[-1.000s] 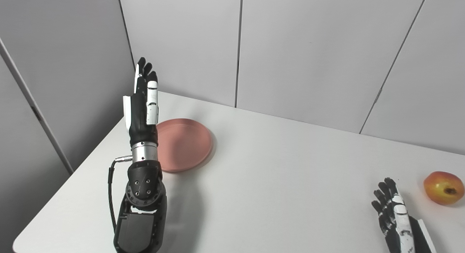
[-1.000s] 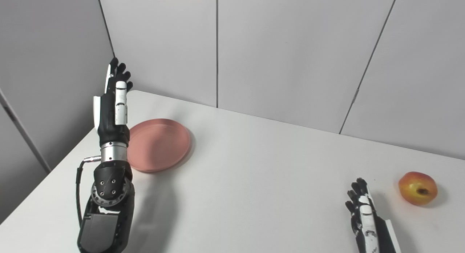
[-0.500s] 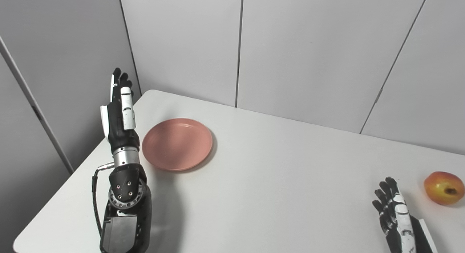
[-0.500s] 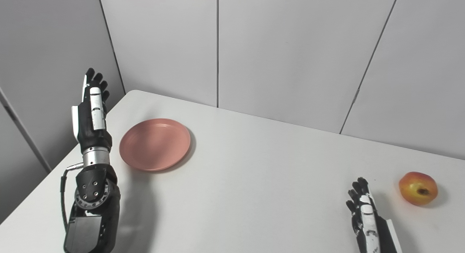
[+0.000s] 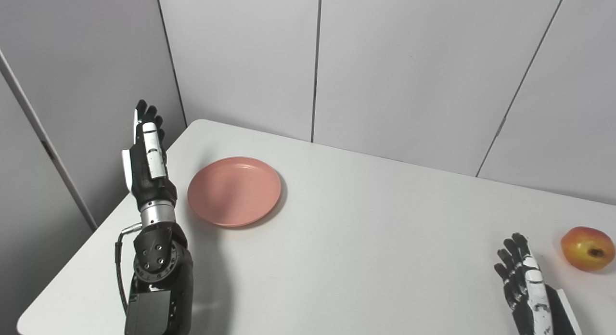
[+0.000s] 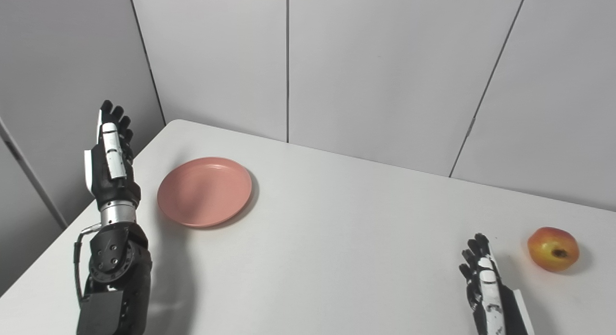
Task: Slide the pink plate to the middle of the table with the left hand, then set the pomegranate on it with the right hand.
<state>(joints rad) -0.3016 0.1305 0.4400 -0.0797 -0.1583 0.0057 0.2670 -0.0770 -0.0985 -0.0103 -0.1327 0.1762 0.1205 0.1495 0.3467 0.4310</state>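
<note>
My left robot hand (image 5: 147, 164) stands upright at the left edge of the surface (image 5: 365, 238), fingers (image 5: 144, 121) straight and pointing up toward the far corner, holding nothing. Its palm is black with white plates on the back, above a bright metal wrist ring and a bulky black forearm. It is raised just left of the pink plate (image 5: 234, 190) and apart from it.

The plate is round, so it has no long axis. It lies flat, open side up, with a shallow raised rim and a smooth matte finish. It sits toward the far left part of the surface, near the rounded far-left corner and not in the middle. To its right the smooth white top runs wide and bare across the middle.

Grey wall panels (image 5: 404, 70) with thin dark seams close off the far edge.

Low on the right, my right robot hand (image 6: 483, 282) is held thumb side up near the near edge, fingers loosely spread and pointing away from me, grasping nothing. The pomegranate (image 6: 552, 248) sits beyond and to the right of it, close to the right border, not touching the hand. It is a roundish fruit, red and yellow with a glossy skin, and its dark crown end faces toward me and slightly right.
</note>
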